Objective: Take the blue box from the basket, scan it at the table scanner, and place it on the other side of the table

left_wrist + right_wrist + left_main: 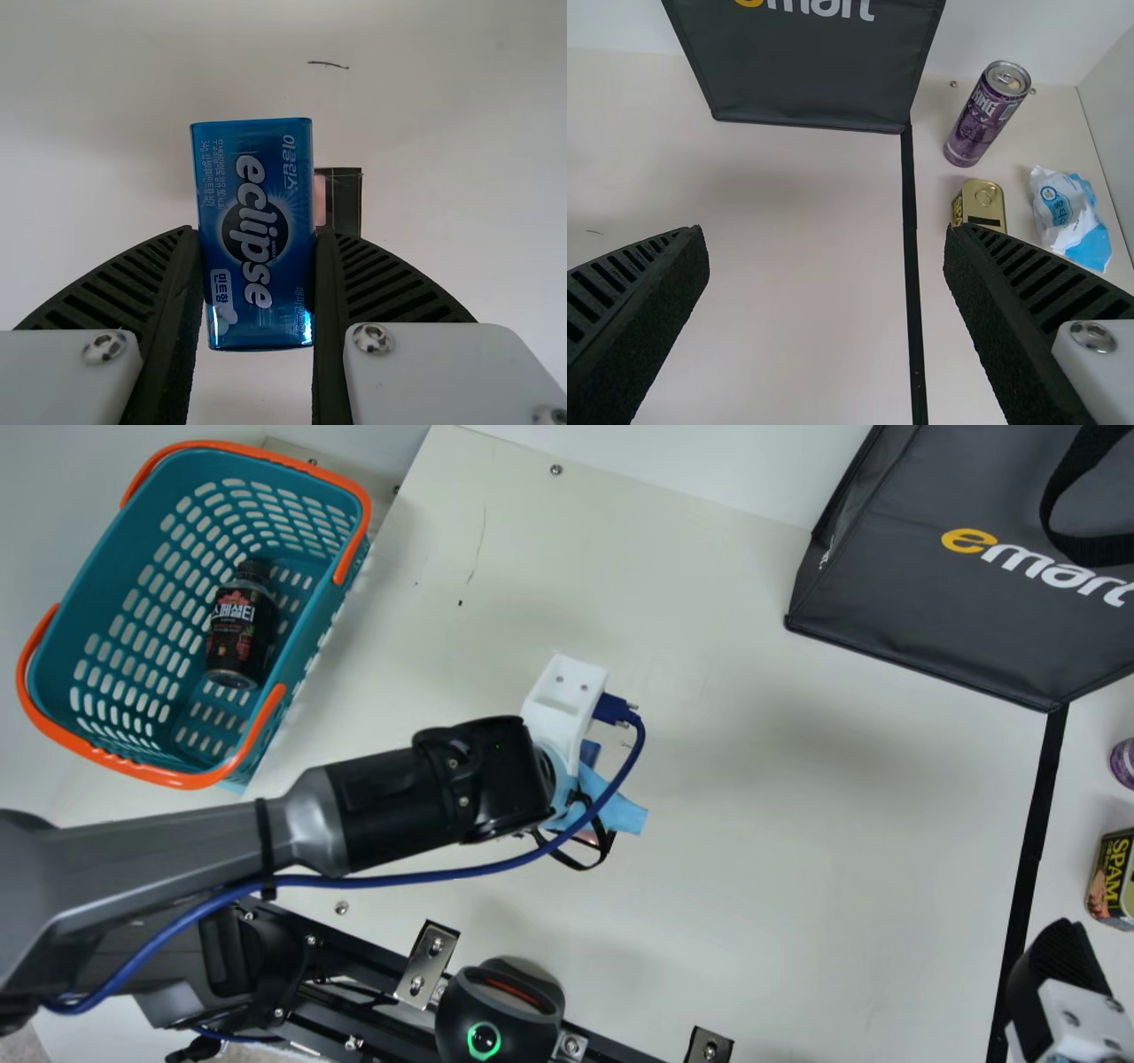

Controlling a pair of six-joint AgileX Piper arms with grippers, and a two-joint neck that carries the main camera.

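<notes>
Left arm: stretched across the desk (pixel 753 850), passing on the robot's side of the basket (pixel 97 567). Wrist out beyond the basket, pincer end over the bare tabletop; blue cable (pixel 416 880) slung along the arm. Left pincer (pixel 554 779) clamped on the blue box (pixel 257 239), a finger against each long side, printed face toward the wrist camera. Small dark-and-pink thing (pixel 341 199) beyond the box; identity unclear.

Right pincer (pixel 1059 961): far across from the basket, fingers spread wide, nothing between them.

Basket: teal, orange rim and handles. One dark bottle (pixel 239 624) inside, lying over at a slant.

Bag (pixel 939 602): dark grey, across from the basket; contents can't be made out. Past the black tape line (pixel 911 221), on the side away from the basket: purple can (pixel 985 115), tin (pixel 981 202), blue-and-white packet (pixel 1070 217). Scanner (pixel 496 1014): robot's side of the basket, green ring lit.
</notes>
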